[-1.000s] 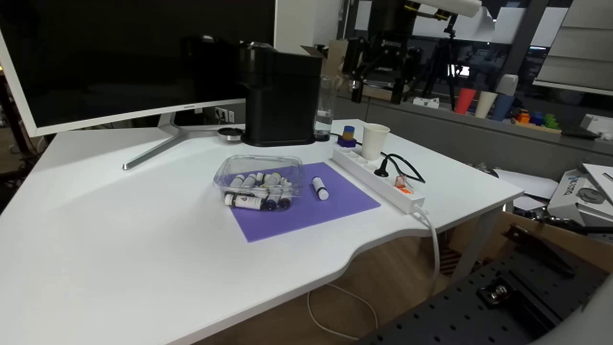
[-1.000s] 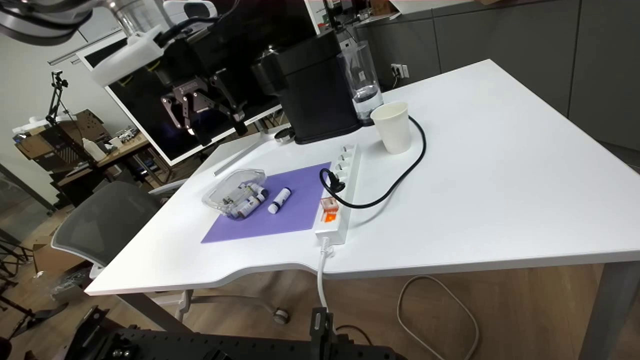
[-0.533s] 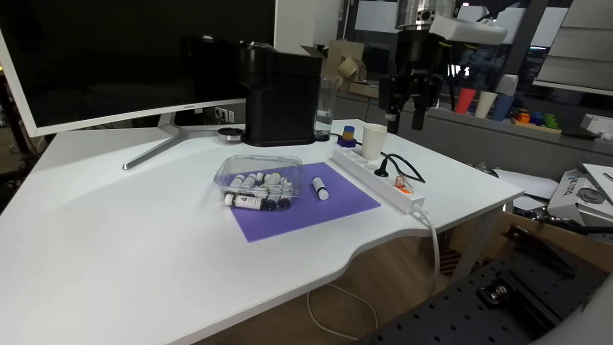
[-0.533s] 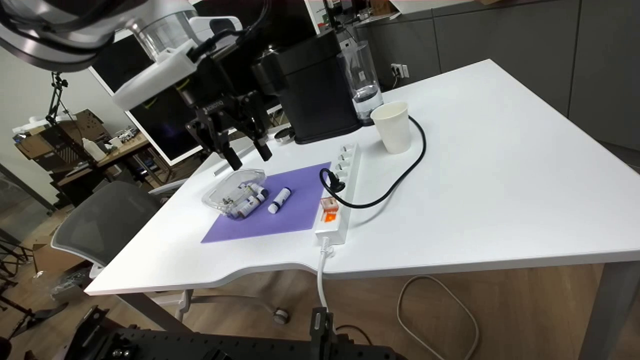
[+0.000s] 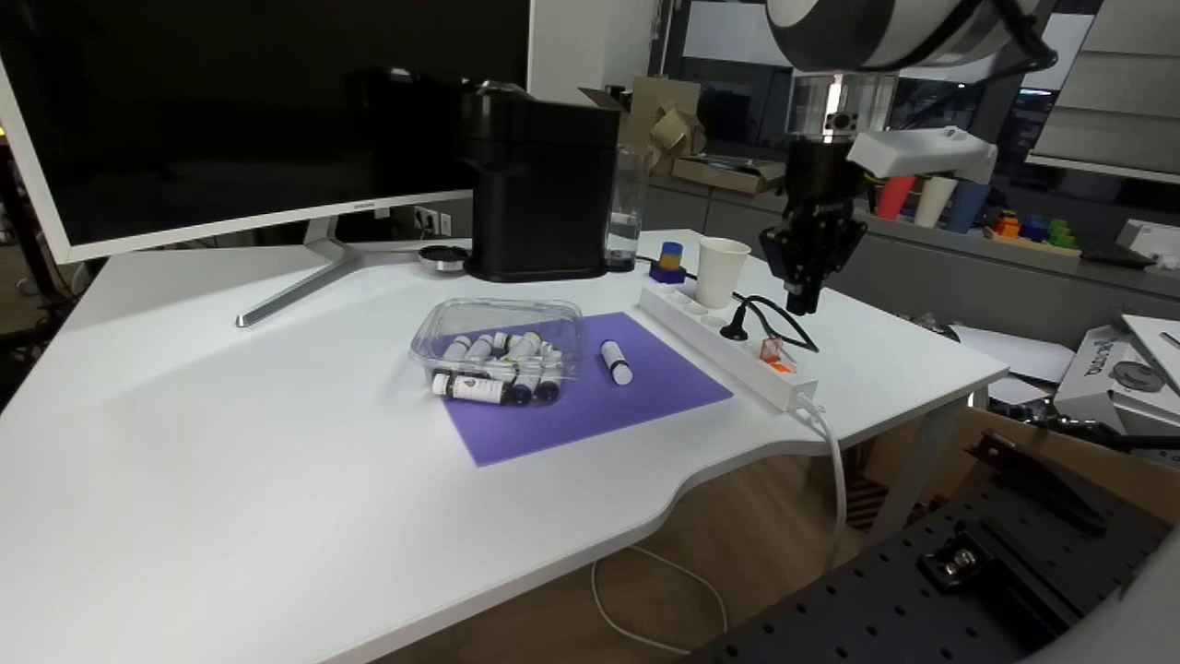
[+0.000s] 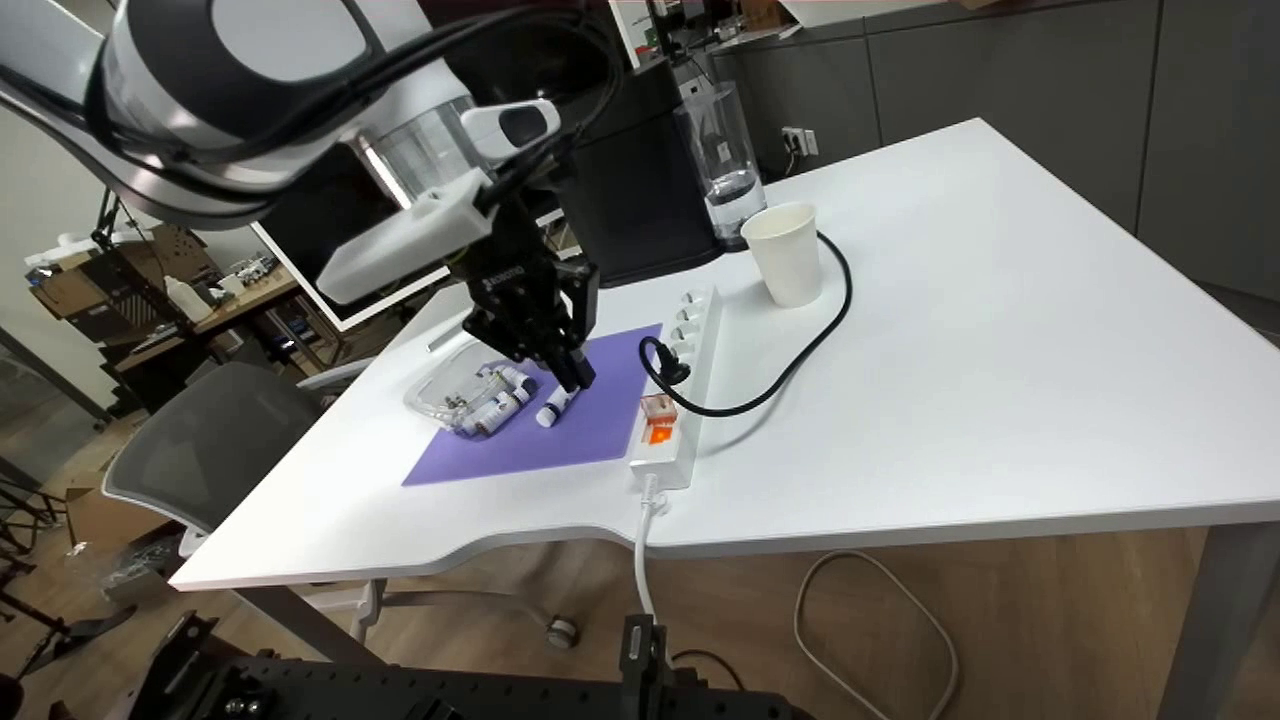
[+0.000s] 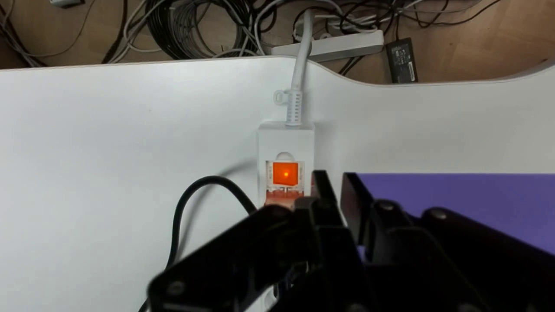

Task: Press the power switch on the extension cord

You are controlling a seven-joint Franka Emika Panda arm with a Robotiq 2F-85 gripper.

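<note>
1. White plastic extension cord strip [image 5: 714, 348] w/ round sockets [image 6: 685, 333] lay flat on white table [image 6: 950, 350].
2. Orange rocker pwr switch [image 7: 285, 174] sat in the strip's end by the thick white cable [image 7: 300, 65]; its see-through reddish cover [image 6: 658, 408] stood hinged up.
3. Black 2-finger gripper [image 7: 334, 174] hung in the air nr the strip's switch end, apart from it, tips down; closed nearly all the way, thin gap btwn tips.
4. Black plug [image 6: 673, 370] sat in 1 strip socket nr the cover.
5. Off-white cup [image 6: 785, 258] stood upright nr strip's end opp. the switch.
6. Flat purple mat [image 5: 590, 410] lay just beside the strip, opp. side from cup.
7. Clear plastic tub [image 5: 516, 303] of small white-labelled vials [image 5: 477, 389] stood farther from the strip, at mat's edge.
</note>
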